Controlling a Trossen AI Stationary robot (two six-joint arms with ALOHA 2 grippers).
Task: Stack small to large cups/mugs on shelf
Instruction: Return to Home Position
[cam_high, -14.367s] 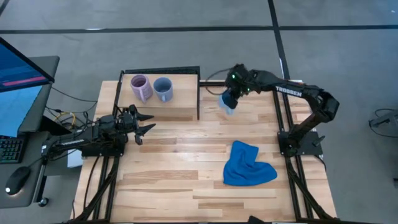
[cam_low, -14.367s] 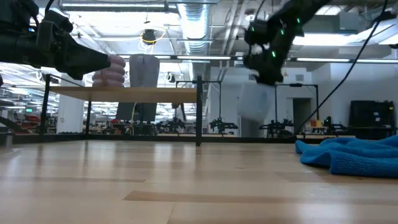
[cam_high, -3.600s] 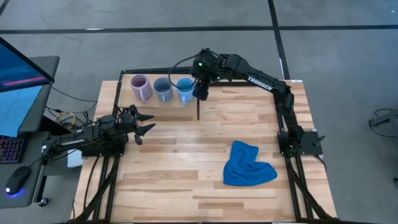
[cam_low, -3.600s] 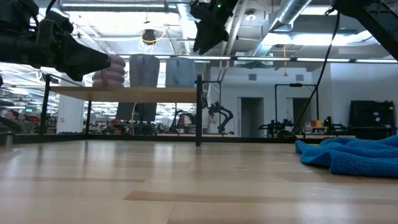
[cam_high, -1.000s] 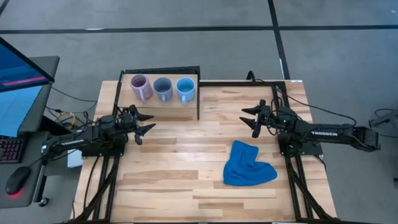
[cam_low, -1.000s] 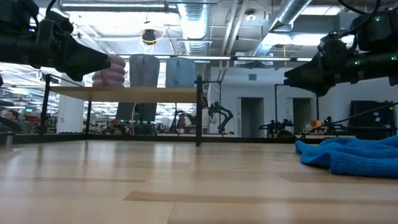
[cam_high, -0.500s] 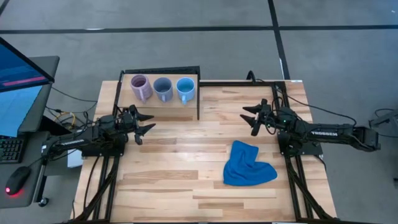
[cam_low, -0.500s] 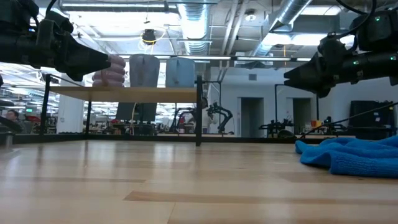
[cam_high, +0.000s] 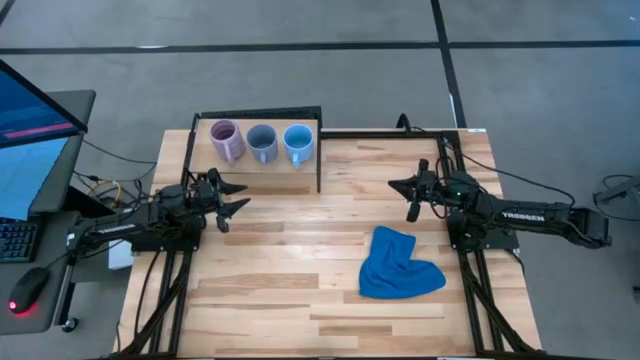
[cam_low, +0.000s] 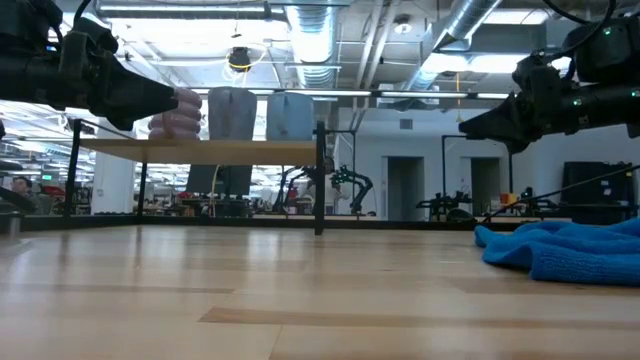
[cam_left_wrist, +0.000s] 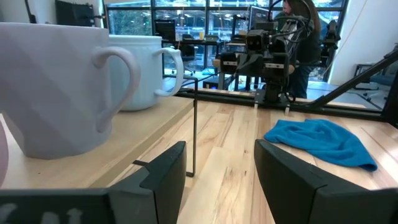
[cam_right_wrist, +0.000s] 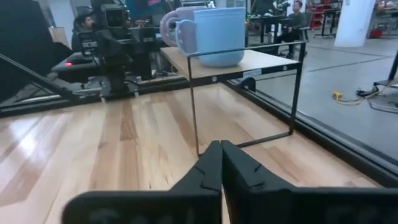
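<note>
1. The worktop (cam_high: 300, 250), a slatted wooden surface, carried all items. A broad band of bare wood ran across its middle between the two arms. The near-left quarter was also bare wood.
2. The shelf (cam_high: 260, 178) stood at the far-left corner of the worktop. It was a light board raised on a thin black frame. Its near-right frame post (cam_high: 319, 185) bordered the bare middle band.
3. The blue cloth (cam_high: 398, 265) lay crumpled on the near-right part of the worktop. It was just nearer than the right arm and well apart from the shelf.
4. The left gripper (cam_high: 240, 197) hung at the left side of the worktop, just nearer than the shelf, pointing toward the middle. Its fingers were partly open and held nothing.
5. The right gripper (cam_right_wrist: 221, 149) hung at the right side, opposite the left gripper and pointing toward it. Its fingers were pressed together with nothing between them.
6. Three mugs stood in a close row along the far part of the shelf. From the left these were the pale purple mug (cam_high: 226, 139), the grey-blue mug (cam_high: 262, 142) and the bright light blue mug (cam_high: 298, 142). The last stood nearest the right edge of the shelf.
</note>
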